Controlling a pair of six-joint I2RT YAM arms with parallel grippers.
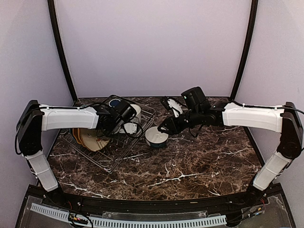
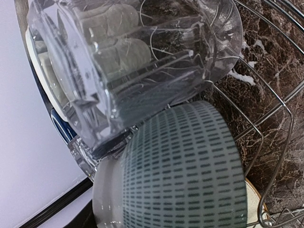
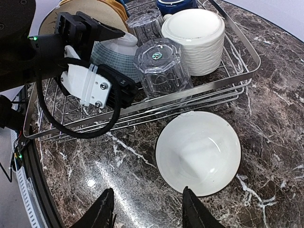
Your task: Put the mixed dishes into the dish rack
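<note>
Two claws: we see right gripper (image 3: 148, 211) half-spread, empty, over white bowl (image 3: 198, 152) on table (image 3: 266, 142); left gripper (image 3: 129, 60) straddles teal bowl (image 3: 107, 54) in dish rack (image 3: 199, 91), grip unclear.

On table (image 1: 199, 166), left of centre: dish rack (image 3: 213, 86). Inside, by right rail: upturned glass (image 3: 161, 66), with second glass (image 3: 147, 21) just left of it. On near side of both, close against them: upturned bowl (image 3: 114, 54). On far side: upturned mug (image 3: 194, 40), with second mug (image 3: 175, 4) beyond, toward far corner. In left part, standing on edge: plates (image 3: 92, 12). Outside, on table just right of rail: loose bowl (image 3: 198, 152), upright.
</note>
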